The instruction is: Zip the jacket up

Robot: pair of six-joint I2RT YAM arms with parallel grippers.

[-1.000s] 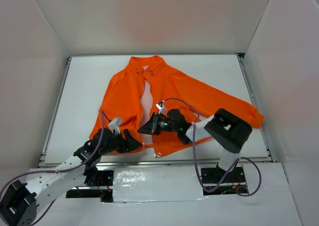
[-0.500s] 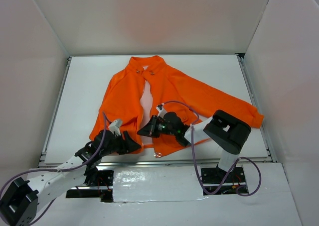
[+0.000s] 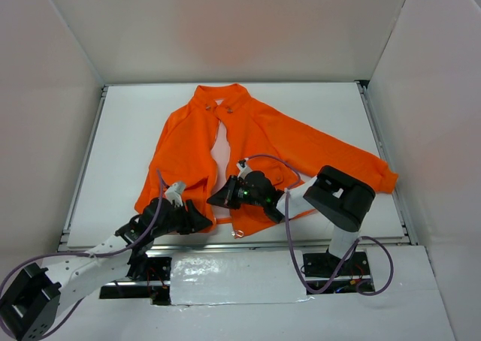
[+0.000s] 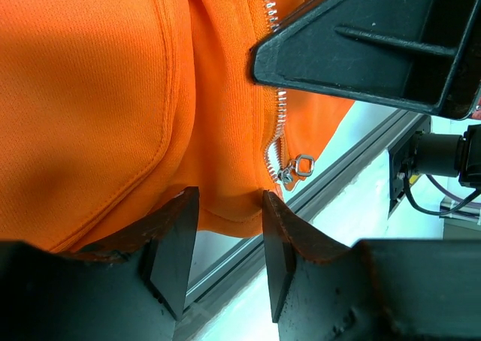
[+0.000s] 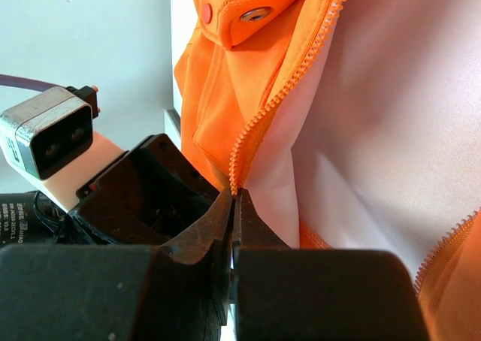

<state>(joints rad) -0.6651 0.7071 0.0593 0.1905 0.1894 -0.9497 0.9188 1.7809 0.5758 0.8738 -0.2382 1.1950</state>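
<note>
The left claw, lower left in the overhead view, stands half spread astride the hem of the bright orange fabric jacket beside its silver zipper pull, the right claw pinches the toothed zipper edge, and the jacket lies mid-frame on the white worktop.

We see the jacket lying on the counter, collar at the far side, hem by the arms. One sleeve runs out to the right. The left pincer sits at the near hem, just left of the zipper pull. The right pincer is just behind it, on the front edge.
</note>
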